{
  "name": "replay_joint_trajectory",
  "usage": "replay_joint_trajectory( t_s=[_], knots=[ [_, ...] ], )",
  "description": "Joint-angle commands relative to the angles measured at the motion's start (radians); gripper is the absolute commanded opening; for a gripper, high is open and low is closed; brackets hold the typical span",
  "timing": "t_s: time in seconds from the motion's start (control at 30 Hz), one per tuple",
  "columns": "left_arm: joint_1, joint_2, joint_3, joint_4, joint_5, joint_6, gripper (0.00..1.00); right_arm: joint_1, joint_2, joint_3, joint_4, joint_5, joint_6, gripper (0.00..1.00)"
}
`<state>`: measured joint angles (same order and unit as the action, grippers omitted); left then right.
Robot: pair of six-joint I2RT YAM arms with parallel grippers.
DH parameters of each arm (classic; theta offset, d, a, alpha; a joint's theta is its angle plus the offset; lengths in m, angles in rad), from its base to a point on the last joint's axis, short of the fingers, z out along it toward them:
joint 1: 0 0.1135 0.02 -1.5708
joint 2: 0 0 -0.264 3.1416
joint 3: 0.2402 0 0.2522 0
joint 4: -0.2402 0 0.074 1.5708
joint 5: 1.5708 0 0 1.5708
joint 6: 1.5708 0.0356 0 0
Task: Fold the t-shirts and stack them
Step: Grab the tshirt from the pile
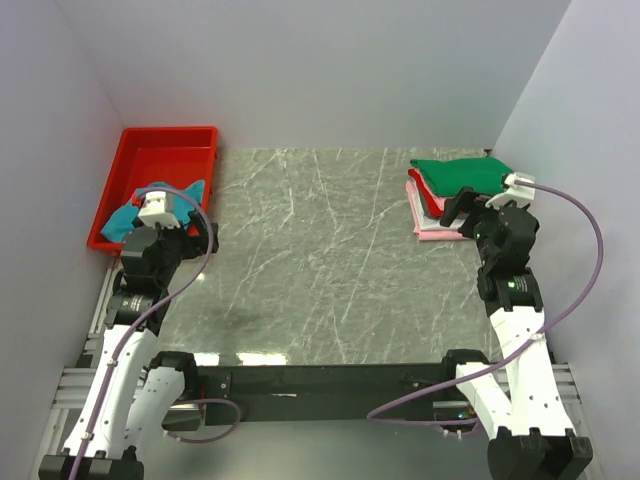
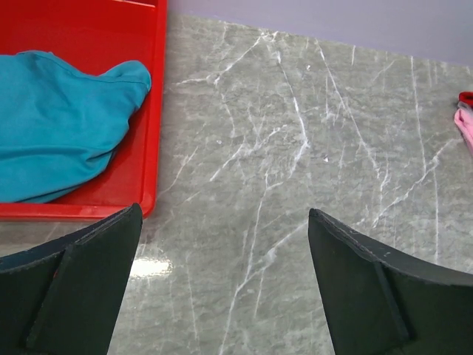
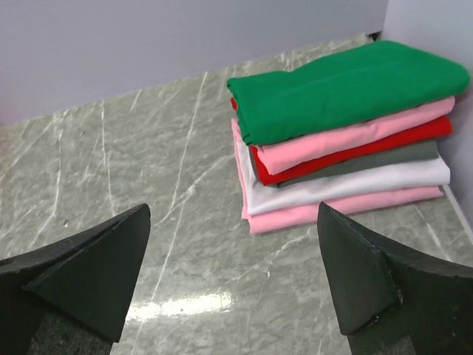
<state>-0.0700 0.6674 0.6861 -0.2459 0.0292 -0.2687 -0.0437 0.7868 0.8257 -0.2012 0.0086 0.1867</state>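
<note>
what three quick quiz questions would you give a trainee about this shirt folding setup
1. True or false: the teal t-shirt lies bunched up and unfolded in the red tray.
2. Multiple choice: which colour is on top of the folded stack? A) pink B) green C) white
3. Fill in the blank: the left end effector and the right end effector are both ____ and hold nothing.

Key: 1 true; 2 B; 3 open.
</note>
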Motion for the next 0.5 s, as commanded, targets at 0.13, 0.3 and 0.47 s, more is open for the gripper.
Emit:
replay_joint_trajectory(
  t_s=[0.13,0.3,0.47],
  knots=[
    [0.031,0.047,0.021,0.106,0.066,-0.108,0.99,-0.007,-0.024,-0.025,-0.022,-0.240,-0.272,1.00],
    [0.100,0.162,0.114,0.122,0.066,-0.208,0.99,-0.008,-0.023,-0.025,-0.066,-0.444,-0.358,1.00],
    [0.247,0.404,0.222,0.085,0.029,-0.361,0.99,-0.008,-0.009,-0.016,-0.090,-0.481,-0.374,0.99]
  ],
)
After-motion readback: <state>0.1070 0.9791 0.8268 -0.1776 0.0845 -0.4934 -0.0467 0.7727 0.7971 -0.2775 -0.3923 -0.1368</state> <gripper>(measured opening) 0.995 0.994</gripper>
